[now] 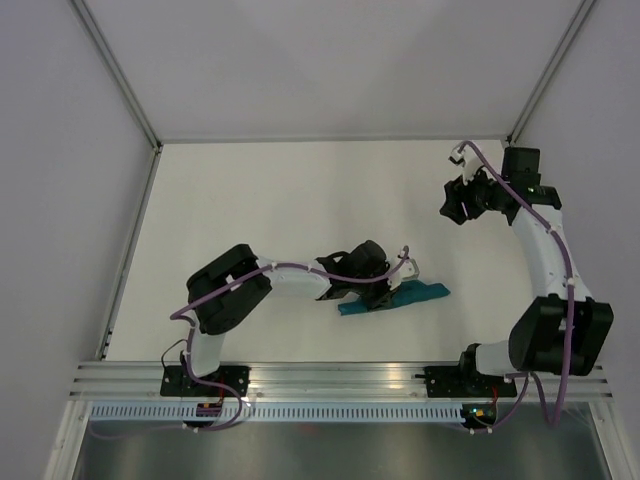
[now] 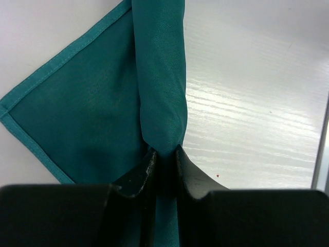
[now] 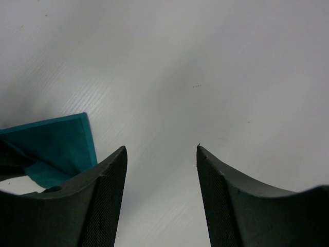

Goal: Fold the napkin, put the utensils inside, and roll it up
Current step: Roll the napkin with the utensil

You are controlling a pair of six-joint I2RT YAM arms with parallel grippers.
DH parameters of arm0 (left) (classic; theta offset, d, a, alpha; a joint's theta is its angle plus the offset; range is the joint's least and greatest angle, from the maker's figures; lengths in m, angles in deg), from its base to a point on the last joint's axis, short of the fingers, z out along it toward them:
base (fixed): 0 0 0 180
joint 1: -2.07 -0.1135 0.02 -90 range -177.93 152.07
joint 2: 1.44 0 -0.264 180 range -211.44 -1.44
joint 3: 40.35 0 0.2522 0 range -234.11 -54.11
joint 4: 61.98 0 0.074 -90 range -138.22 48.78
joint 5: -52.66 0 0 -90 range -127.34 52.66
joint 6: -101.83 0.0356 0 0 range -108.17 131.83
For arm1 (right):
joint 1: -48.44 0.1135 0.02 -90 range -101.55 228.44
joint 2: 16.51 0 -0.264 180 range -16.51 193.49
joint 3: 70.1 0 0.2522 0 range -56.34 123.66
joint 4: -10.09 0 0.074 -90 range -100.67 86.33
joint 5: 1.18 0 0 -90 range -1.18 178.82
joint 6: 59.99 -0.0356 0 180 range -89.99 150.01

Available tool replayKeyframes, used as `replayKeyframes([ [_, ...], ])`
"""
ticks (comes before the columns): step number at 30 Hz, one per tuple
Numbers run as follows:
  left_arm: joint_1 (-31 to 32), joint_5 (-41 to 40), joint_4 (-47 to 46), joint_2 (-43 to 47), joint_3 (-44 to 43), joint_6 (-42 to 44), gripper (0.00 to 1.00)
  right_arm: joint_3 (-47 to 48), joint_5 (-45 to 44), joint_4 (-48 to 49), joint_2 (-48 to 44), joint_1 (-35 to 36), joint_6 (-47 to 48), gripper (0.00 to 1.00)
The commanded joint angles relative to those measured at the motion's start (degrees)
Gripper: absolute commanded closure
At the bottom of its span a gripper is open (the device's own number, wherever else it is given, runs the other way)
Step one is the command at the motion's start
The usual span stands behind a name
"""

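The teal napkin [image 1: 420, 294] lies as a narrow roll near the table's front middle, partly under my left gripper [image 1: 385, 290]. In the left wrist view the rolled part [image 2: 160, 77] runs up from between my fingers, with a flat corner flap [image 2: 77, 113] spread to its left. My left gripper [image 2: 165, 154] is shut on the roll's middle. My right gripper [image 1: 462, 200] is open and empty, raised over the far right of the table; in its wrist view [image 3: 161, 149] a corner of the napkin [image 3: 56, 144] shows at the left. The knife is hidden.
White table [image 1: 300, 200] with grey walls around it. A metal rail [image 1: 330, 378] runs along the near edge by the arm bases.
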Motion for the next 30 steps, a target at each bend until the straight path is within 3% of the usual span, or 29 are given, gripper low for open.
replayKeyframes([
  [1, -1.79, 8.02, 14.33, -7.06, 1.67, -5.15, 0.98, -5.1, 5.48, -3.4, -7.05, 0.48, 7.97, 0.37],
  [5, -3.64, 10.23, 15.56, -8.47, 0.44, -6.47, 0.98, -11.6, 8.2, -8.4, -12.76, 0.48, 16.67, 0.37],
  [9, -4.87, 12.25, 17.23, -10.49, -1.23, -6.91, 0.98, -14.61, 11.37, -19.61, -15.58, 0.39, 29.23, 0.37],
  [12, -6.01, 14.27, 18.11, -11.28, -2.28, -7.0, 0.98, -15.75, 14.36, -28.33, -15.59, 0.56, 41.36, 0.35],
  [17, -8.12, 18.05, 19.34, -13.22, -3.51, -8.85, 0.98, -18.82, 15.07, -33.38, -13.74, 3.11, 50.78, 0.34],
  [20, -9.35, 19.81, 20.4, -14.35, -4.39, -9.2, 0.98, -24.17, 11.58, -22.61, -16.63, 6.53, 43.35, 0.33],
  [24, -10.32, 21.3, 21.54, -15.33, -5.62, -9.38, 0.98, -33.14, 2.09, -0.04, -21.38, 15.84, 30.25, 0.33],
  [30, -11.2, 22.27, 22.95, -17.34, -6.77, -9.64, 0.98, -37.81, -3.48, 11.7, -19.46, 24.2, 24.25, 0.33],
])
